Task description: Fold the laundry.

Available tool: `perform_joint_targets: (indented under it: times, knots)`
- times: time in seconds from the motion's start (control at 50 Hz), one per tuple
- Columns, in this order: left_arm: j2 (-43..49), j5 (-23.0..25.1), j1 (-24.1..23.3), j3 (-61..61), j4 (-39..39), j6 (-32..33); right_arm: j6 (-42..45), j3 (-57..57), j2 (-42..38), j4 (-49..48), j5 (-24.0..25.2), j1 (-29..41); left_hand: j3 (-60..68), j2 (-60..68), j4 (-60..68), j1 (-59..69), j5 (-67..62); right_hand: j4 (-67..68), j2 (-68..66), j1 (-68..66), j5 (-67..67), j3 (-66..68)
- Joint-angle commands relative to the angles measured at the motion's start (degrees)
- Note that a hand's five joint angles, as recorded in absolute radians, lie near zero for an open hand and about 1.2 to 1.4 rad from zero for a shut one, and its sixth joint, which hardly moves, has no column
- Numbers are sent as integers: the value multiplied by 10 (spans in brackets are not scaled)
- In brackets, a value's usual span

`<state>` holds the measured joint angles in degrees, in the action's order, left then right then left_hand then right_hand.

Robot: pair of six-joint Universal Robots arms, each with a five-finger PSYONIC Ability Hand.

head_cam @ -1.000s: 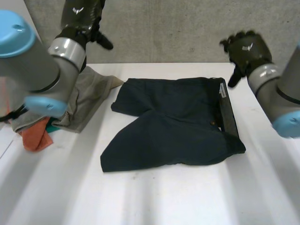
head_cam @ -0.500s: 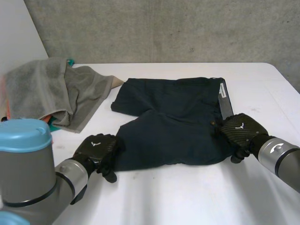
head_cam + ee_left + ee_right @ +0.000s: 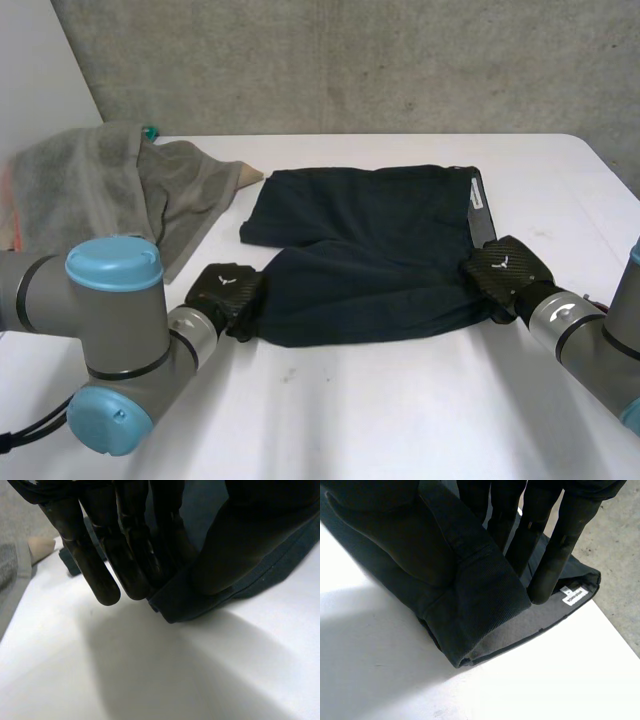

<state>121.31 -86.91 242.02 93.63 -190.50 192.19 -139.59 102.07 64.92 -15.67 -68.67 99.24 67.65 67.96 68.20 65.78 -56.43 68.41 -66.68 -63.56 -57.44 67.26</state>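
Observation:
Dark navy shorts (image 3: 370, 250) lie spread across the middle of the white table (image 3: 400, 420). My left hand (image 3: 225, 292) pinches the near left hem corner of the shorts (image 3: 200, 597) between thumb and fingers (image 3: 107, 580). My right hand (image 3: 505, 270) grips the near right corner at the waistband, where the shorts (image 3: 480, 605) are clamped between thumb and fingers (image 3: 555, 560). A white label (image 3: 572, 596) shows on the waistband lining beside the fingertips.
A grey towel (image 3: 110, 195) is heaped at the table's left, over a bit of orange cloth (image 3: 12, 215). A concrete wall runs behind the table. The table's right edge lies just past my right arm.
Both hands came down from above the table's far side to the shorts' near corners and closed on them. The near hem has been drawn up slightly.

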Motion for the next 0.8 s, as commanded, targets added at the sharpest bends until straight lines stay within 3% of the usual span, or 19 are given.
perform_joint_targets:
  times: [0.02,0.22,0.34,0.48,0.66,0.8]
  knots:
    - [-26,-4,-8,11,-20,13,-2,11,45,31,-5,-3,123,120,118,142,-136,116,-133,-164,-126,127]
    - [-200,-3,-8,16,46,13,-1,-23,172,169,-16,-4,123,120,118,142,-136,116,-133,-164,-126,127]
    - [-351,-2,-8,-19,102,10,-7,-87,253,266,-16,-3,123,120,118,142,-136,116,-133,-164,-126,127]
    - [-450,-1,-10,-56,173,8,-21,-183,317,395,-12,-4,123,120,118,142,-136,116,-133,-164,-126,127]
    - [-447,0,-14,-56,196,11,-20,-207,313,441,-7,-15,123,120,118,142,-136,116,-133,-164,-126,127]
    - [-294,3,-15,-71,157,16,-22,-190,210,409,-13,-10,123,120,118,142,-136,116,-133,-164,-126,127]
